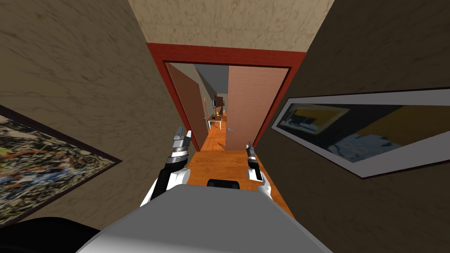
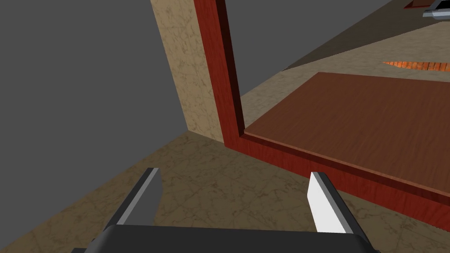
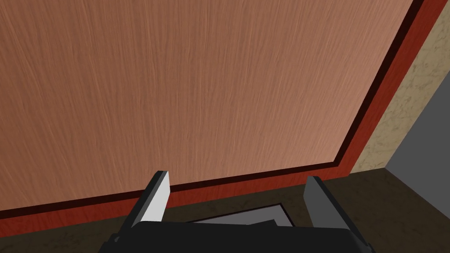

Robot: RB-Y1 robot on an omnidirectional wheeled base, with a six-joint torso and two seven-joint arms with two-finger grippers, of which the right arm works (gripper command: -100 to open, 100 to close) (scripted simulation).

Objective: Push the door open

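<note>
A double door in a red frame (image 1: 224,55) closes off the end of a narrow hallway. Its left leaf (image 1: 189,105), dark brown, is swung away and leaves a gap. The right leaf (image 1: 252,105), light brown with a small handle (image 1: 229,130), stands across the frame. My right gripper (image 1: 250,147) is open just in front of this leaf, low down. The right wrist view shows its fingers (image 3: 237,175) empty, facing the leaf (image 3: 197,88). My left gripper (image 1: 181,131) is open near the left jamb; its fingers (image 2: 234,173) point at the frame (image 2: 215,66) and the swung leaf (image 2: 364,118).
Marbled tan walls stand close on both sides, with a framed picture on the left (image 1: 39,162) and another on the right (image 1: 360,127). The floor (image 1: 219,164) is orange wood. Through the gap I see a small white table (image 1: 214,121) further down the passage.
</note>
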